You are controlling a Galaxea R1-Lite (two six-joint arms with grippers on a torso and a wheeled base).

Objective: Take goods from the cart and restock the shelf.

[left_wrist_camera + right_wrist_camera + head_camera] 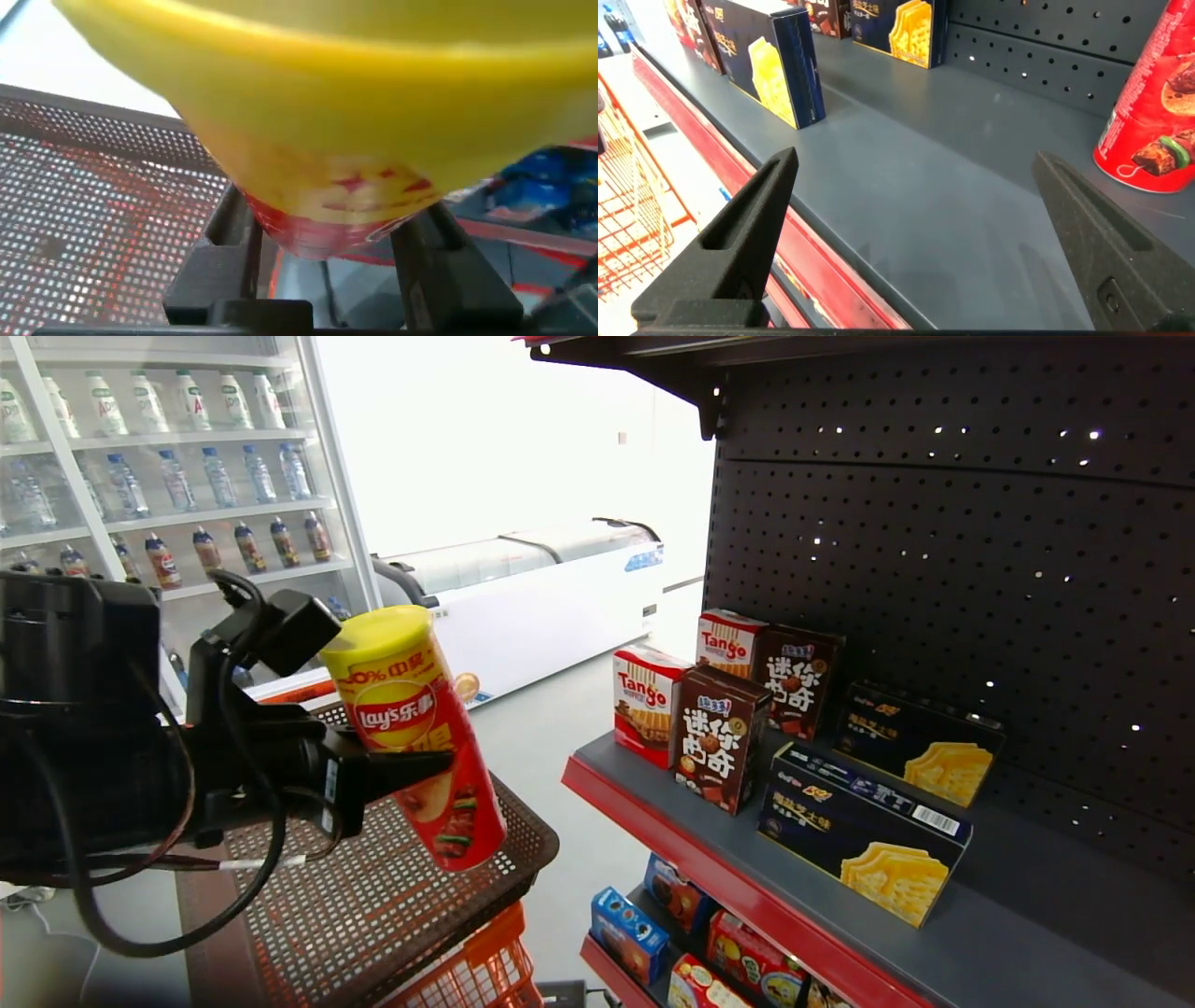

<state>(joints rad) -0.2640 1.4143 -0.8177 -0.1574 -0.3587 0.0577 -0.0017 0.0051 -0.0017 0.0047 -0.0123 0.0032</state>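
The left gripper [422, 771] was clamped around a tube of crisps [403, 709], its two fingers pressed against the lower half of the red and yellow can. The tube leaned, its yellow lid tipped back toward the arm and its base pointing down at the cart. It hung in the air above the brown mesh basket [373, 905] of the cart, touching nothing but the fingers, and well apart from the shelf off to the right.

The right gripper [915, 187] had its jaws spread wide with nothing between them, and hovered over a bare stretch of the grey shelf board [1027, 915]. Near it another red tube [1158, 103] stood upright on the board against the pegboard back.

From where I stood, the job looked partly done. That second tube was already on the shelf, alongside the dark blue boxes [864, 831] and the brown and red biscuit boxes [719, 737]. The tube in the left gripper was out of the cart but not yet shelved. I judged it needed carrying across to the open space and setting down upright.
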